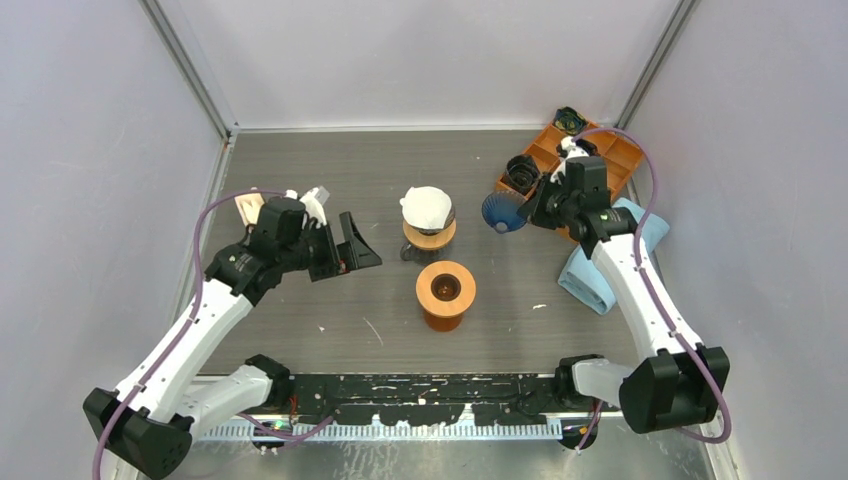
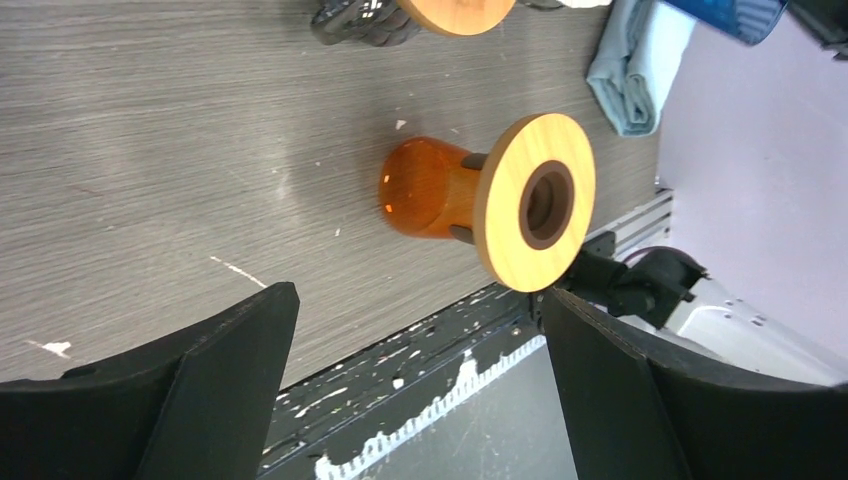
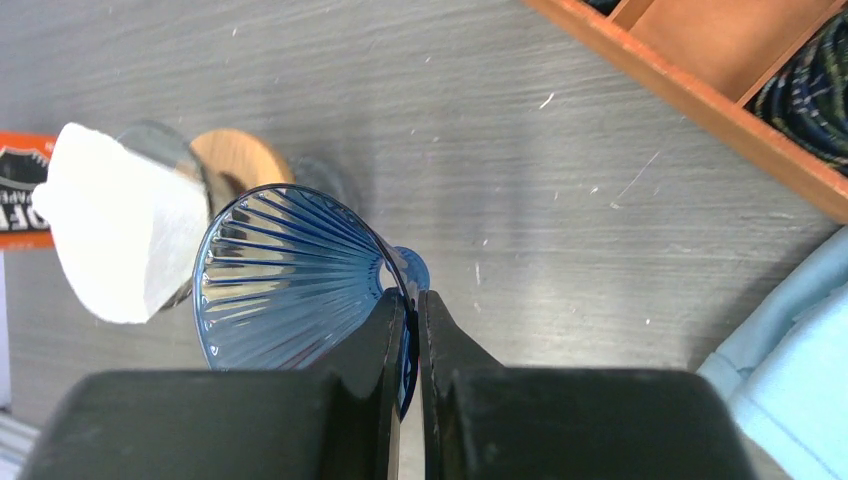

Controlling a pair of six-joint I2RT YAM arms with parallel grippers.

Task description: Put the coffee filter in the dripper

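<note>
With the dripper (image 3: 290, 290) pinched by the right gripper (image 3: 411, 300) and the left gripper (image 2: 418, 300) spread, the light, flimsy filter (image 1: 426, 207) is best taken at its rim.

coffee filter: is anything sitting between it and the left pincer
Nothing visible does. Only bare table lies between the open left pincer and the coffee filter. The orange stand sits nearer the arm bases, off that line. The right pincer holds the blue dripper beyond the filter.
</note>
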